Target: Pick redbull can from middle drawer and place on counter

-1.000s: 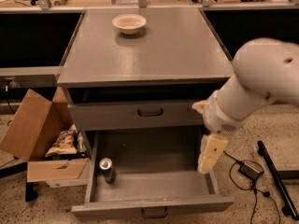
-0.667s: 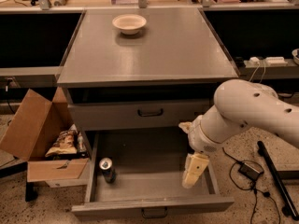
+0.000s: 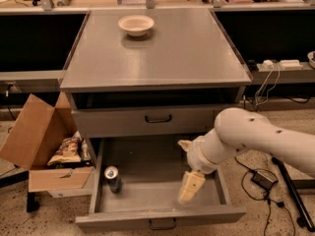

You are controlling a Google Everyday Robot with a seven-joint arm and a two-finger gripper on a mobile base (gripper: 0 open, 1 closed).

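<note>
The robot arm (image 3: 256, 136) has moved left since a moment ago. Its gripper (image 3: 191, 187) was at the right side of the open drawer. Now it hangs over the middle of it, in the lower middle of the frame.

The biggest thing is the counter (image 3: 162, 58), the flat grey top of the cabinet. It fills the upper middle of the frame. Below it, the middle drawer (image 3: 152, 163) is pulled out wide at the bottom. Its grey floor shows. The fat white arm comes in from the right edge and bends down into the drawer.

A brown cardboard box (image 3: 29, 136) sits on the floor at the lower left, with its flaps open. A snack bag (image 3: 66, 151) lies in it.

Above the open drawer is a closed drawer front (image 3: 123, 121) with a dark handle. A cream bowl (image 3: 136, 24) sits near the back of the counter, at the top of the frame.

The redbull can (image 3: 112, 178) stands up straight in the drawer, near the left wall and toward the front. Its shiny top faces up. The gripper is well apart from the can, off to its right. It is not holding the can. The gripper is spread wide open.
</note>
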